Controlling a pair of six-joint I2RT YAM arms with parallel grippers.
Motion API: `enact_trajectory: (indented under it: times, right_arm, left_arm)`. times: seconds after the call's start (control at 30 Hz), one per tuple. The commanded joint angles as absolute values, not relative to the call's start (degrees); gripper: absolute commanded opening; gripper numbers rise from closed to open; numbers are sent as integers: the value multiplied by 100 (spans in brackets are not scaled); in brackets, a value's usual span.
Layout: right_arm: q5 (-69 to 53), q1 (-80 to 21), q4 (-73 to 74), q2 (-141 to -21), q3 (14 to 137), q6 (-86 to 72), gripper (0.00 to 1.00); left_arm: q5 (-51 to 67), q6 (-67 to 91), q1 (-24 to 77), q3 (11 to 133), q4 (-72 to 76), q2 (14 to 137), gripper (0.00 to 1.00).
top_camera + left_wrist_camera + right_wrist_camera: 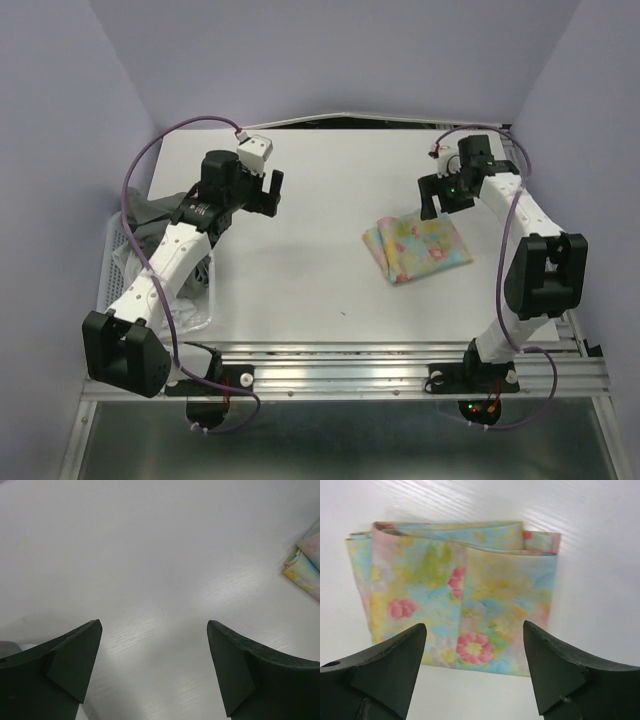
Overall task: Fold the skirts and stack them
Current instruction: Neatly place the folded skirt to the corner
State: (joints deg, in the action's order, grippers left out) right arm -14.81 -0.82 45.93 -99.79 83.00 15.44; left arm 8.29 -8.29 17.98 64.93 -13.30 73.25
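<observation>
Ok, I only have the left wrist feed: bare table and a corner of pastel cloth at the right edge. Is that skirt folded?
Observer: Yes. The floral skirt lies flat on the table as a compact folded rectangle, with its layers showing along one edge.
Operator: Is the right gripper holding it?
Observer: No. The right gripper is open close to it, with nothing between its fingers.
Operator: Where are the other skirts?
Observer: Grey cloth sits in the white basket at the table's left edge. I can't tell whether a white skirt is in there too.
</observation>
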Motion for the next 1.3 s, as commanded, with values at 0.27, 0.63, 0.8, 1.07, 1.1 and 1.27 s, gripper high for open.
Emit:
enact_trajectory:
  times: [0.27, 0.63, 0.8, 1.07, 1.1, 1.27]
  right_arm:
    - [-1055, -905, 3490, -10036, 6724, 1028, 81]
    - [378, -159, 2813, -10249, 5599, 887, 80]
    - [501, 640, 2804, -9976, 5326, 1422, 80]
    - [387, 1459, 2804, -9923, 5194, 2276, 82]
    - [369, 1546, 2804, -9905, 5177, 2320, 82]
    - [334, 1836, 2812, -9932, 5185, 2461, 82]
  left_arm:
    - [563, -844, 1811, 6600, -1520, 7031, 98]
    - [527, -896, 1530, 6847, -1968, 7356, 98]
    - [650, -914, 1407, 6715, -1978, 7313, 98]
    - [1011, -914, 1239, 6723, -2021, 7347, 99]
    - [1028, -905, 1222, 6750, -2048, 7374, 98]
    - [1081, -905, 1160, 6794, -2109, 7427, 98]
